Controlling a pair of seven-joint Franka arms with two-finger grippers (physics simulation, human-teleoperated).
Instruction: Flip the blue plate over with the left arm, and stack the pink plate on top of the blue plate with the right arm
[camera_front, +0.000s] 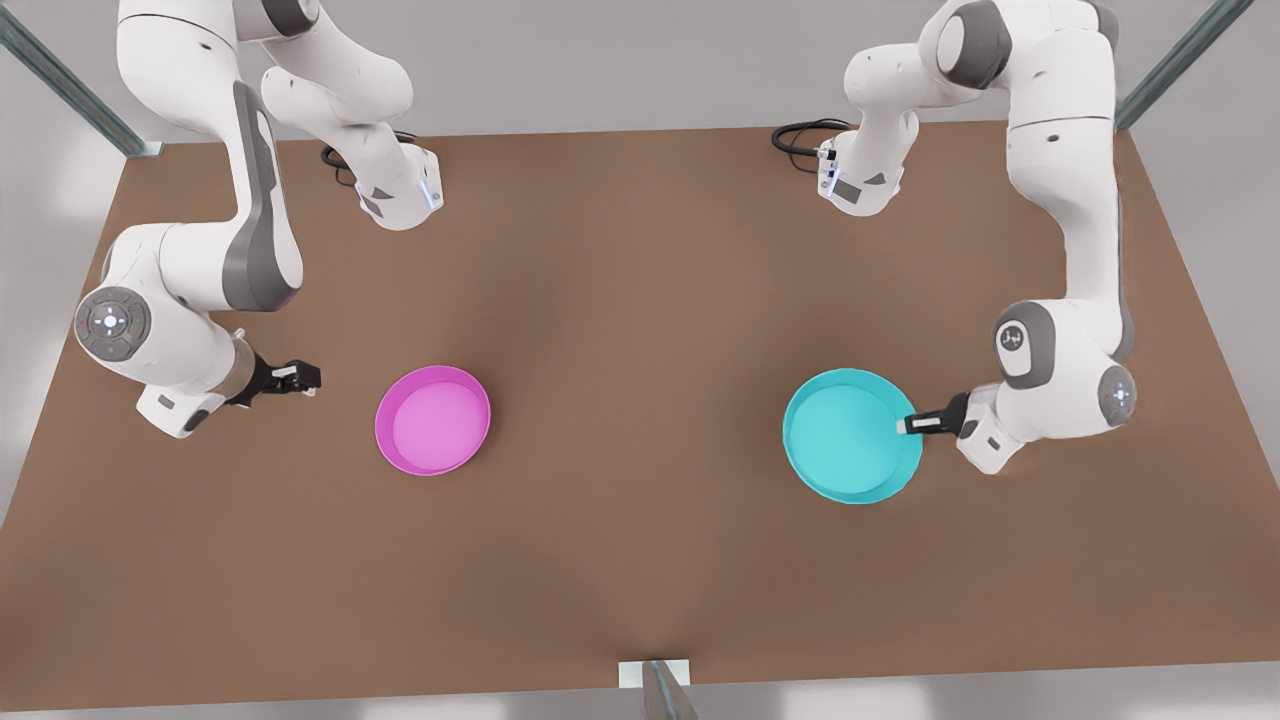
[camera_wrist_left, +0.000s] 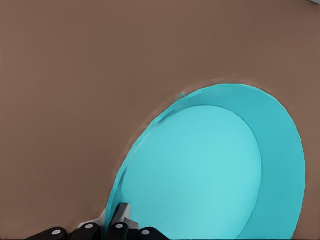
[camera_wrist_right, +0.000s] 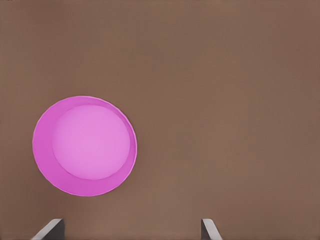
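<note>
No legible text or labels anywhere

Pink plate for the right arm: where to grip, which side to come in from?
Grip the raised rim of the pink plate; it lies flat and open side up on the table, so only the rim offers an edge. Come from the front view's left, where the open right gripper waits. The left gripper is at the blue plate's rim.

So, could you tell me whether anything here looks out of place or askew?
Nothing stands out. The blue plate lies open side up, the left gripper at its rim. The pink plate lies apart; the right gripper is open beside it.
</note>
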